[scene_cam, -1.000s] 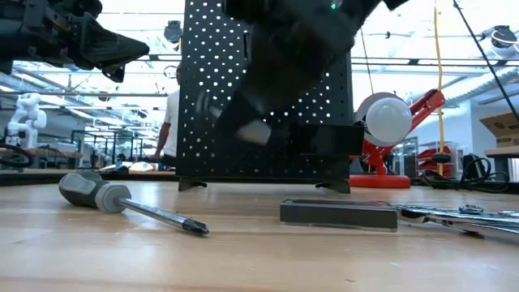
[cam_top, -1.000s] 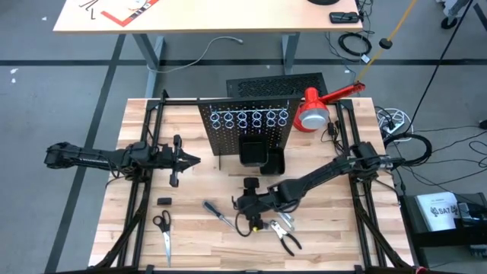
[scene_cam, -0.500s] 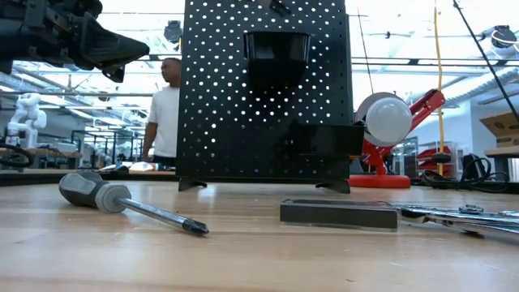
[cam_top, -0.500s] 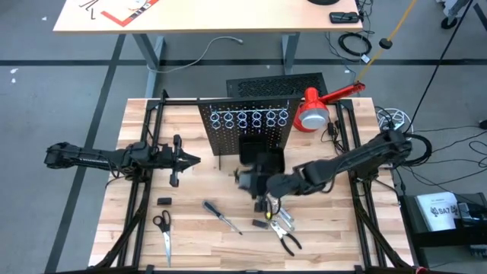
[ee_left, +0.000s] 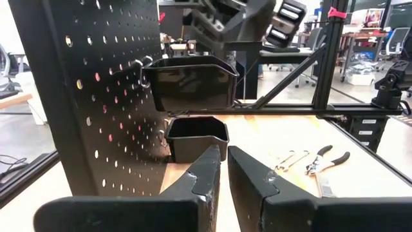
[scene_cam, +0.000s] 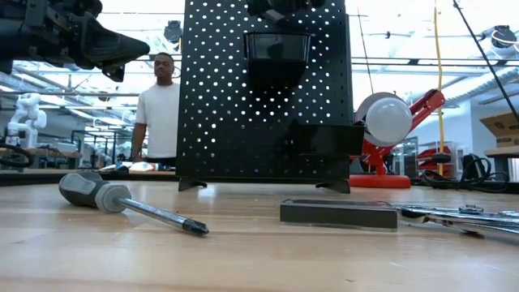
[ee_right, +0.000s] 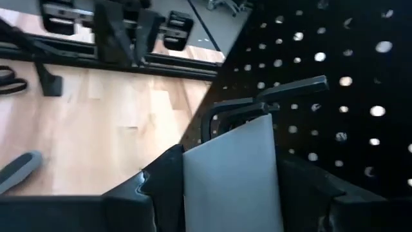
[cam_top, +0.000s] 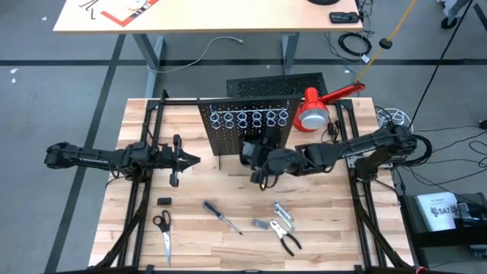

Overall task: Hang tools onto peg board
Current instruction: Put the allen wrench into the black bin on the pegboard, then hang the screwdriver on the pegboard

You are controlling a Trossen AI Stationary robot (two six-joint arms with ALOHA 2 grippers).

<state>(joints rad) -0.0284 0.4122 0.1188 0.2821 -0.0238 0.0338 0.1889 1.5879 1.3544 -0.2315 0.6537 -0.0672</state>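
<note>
Your right gripper (cam_top: 262, 162) is hovering at the front face of the peg board (cam_top: 245, 128), its arm reaching in from 3 o'clock across the table in the high view, and its fingers are clamping a set of black hex keys in its holder, a pale flat slab that fills the gap between them. The relation that matters is this: the upper bin (ee_left: 190, 82) is hanging on the board directly below and just toward 12 o'clock of the gripper, with the lower bin (ee_left: 196, 137) also hanging on the board beneath it. In the right wrist view the slab's long axis is pointing forward along the fingers, toward the bin's rim and the perforated panel behind it, so the release probably calls for little more than a short carry toward 12 o'clock and a drop. Your left gripper (cam_top: 186, 160) is waiting well apart at 9 o'clock of the board, its fingers nearly together and gripping nothing, so the right arm is clearly the nearer one. The screwdriver (cam_top: 221, 215), wrenches (cam_top: 282, 215) and pliers (cam_top: 288, 240) are lying on the table at 6 o'clock of the board, not yet hung
</note>
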